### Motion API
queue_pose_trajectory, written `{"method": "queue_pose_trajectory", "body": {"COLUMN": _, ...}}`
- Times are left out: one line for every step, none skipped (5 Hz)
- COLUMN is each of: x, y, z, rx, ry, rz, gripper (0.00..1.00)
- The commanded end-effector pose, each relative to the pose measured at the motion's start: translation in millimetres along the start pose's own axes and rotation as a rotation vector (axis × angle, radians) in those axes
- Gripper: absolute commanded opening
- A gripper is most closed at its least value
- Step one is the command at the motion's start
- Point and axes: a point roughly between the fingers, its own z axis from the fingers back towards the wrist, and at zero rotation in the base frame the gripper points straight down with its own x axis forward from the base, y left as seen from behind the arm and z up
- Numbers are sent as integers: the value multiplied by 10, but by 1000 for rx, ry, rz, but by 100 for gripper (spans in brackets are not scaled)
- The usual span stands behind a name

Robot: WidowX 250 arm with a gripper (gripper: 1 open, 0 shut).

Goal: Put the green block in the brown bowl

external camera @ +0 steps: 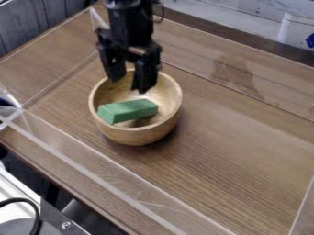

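The green block (128,111) lies flat inside the brown bowl (168,121), slanting across its bottom. The bowl is a round, thick-walled wooden one standing on the wooden table. My gripper (130,81) hangs above the bowl's far rim, pointing straight down. Its two black fingers (113,68) stand apart with nothing between them, clear of the block.
The brown wooden tabletop (233,119) is enclosed by low clear walls, with one clear edge (86,156) running along the front. A dark shadow falls on the wood at the right of the arm. Black gear sits beyond the front left corner.
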Motion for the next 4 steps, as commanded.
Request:
{"method": "queue_pose_trajectory", "body": {"x": 107, "y": -70, "z": 401, "rx": 35, "ry": -89, "rz": -13, "gripper": 100}}
{"method": "queue_pose_trajectory", "body": {"x": 132, "y": -146, "z": 566, "rx": 43, "ry": -113, "rz": -19, "gripper": 100}}
{"method": "queue_pose_trajectory", "body": {"x": 91, "y": -143, "z": 472, "rx": 48, "ry": -104, "rz": -21, "gripper": 100}}
{"method": "queue_pose_trajectory", "body": {"x": 41, "y": -148, "z": 367, "rx": 50, "ry": -92, "rz": -26, "gripper": 100}}
